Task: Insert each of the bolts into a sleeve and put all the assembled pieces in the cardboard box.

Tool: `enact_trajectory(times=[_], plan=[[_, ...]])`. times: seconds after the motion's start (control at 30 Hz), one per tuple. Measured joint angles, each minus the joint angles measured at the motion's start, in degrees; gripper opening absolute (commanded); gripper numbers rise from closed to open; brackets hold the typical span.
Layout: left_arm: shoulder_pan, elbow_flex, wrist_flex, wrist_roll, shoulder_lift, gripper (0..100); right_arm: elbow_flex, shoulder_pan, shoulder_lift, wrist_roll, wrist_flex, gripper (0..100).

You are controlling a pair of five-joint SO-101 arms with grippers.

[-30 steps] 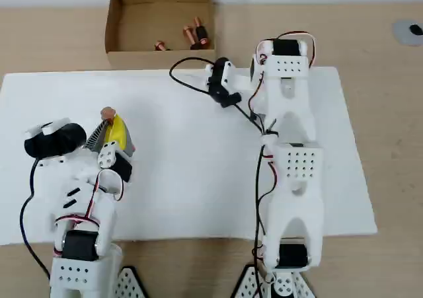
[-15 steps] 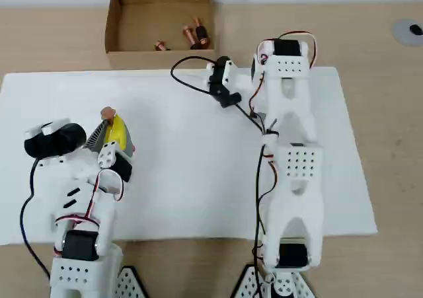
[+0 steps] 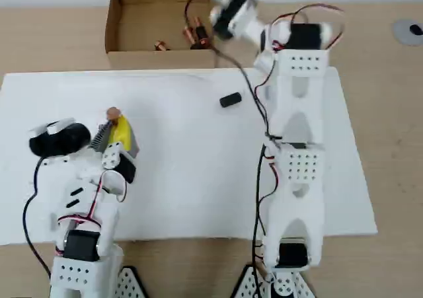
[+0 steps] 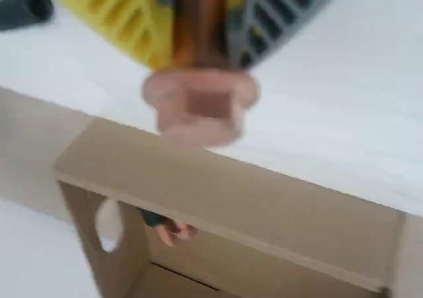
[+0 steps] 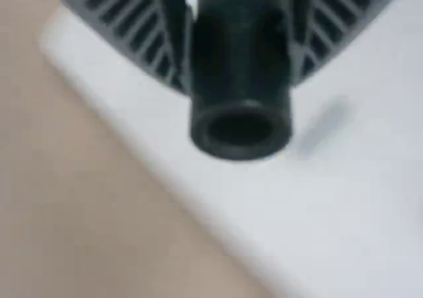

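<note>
Right wrist view: your R gripper (image 5: 241, 60) is clamped on a black sleeve (image 5: 241, 106), bore facing the cam. Left wrist view: L gripper (image 4: 201, 47) grips the bolt (image 4: 200, 106) by its shank, hex head out past the tips. In the high view, the R arm sits top centre by the box (image 3: 111, 27), w/ done pieces (image 3: 195, 35) inside. The L arm is lower left, so the 2 parts are well apart. Mating looks like your next job. Bring both over mid mat (image 3: 198, 179), put bore & bolt on one axis, and ease in slowly w/o slackening either grip. A spare sleeve (image 3: 230, 100) lies on the mat, upper centre; steer round it. The white mat lies on a wood-tone table (image 3: 390, 146), w/ a grey disc (image 3: 408, 30) at upper right.
</note>
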Motion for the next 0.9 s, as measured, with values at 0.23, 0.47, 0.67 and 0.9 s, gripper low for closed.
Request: enact_trajectory(times=[0.23,0.47,0.67,0.9], plan=[[4.75,-5.45,0.00,-9.76,0.00,0,1.23,-4.48,-26.81,-26.46,0.09,0.9],[6.07,-14.42,4.13,-16.35,-0.18,0,32.09,-16.18,-69.01,-40.44,0.18,0.9],[6.07,-23.12,14.15,-16.53,-0.44,0,75.16,-19.52,-104.62,-47.38,-0.88,0.9],[6.07,-33.58,19.43,-11.87,-0.53,0,115.96,-22.51,-123.69,-47.56,-13.45,1.0]])
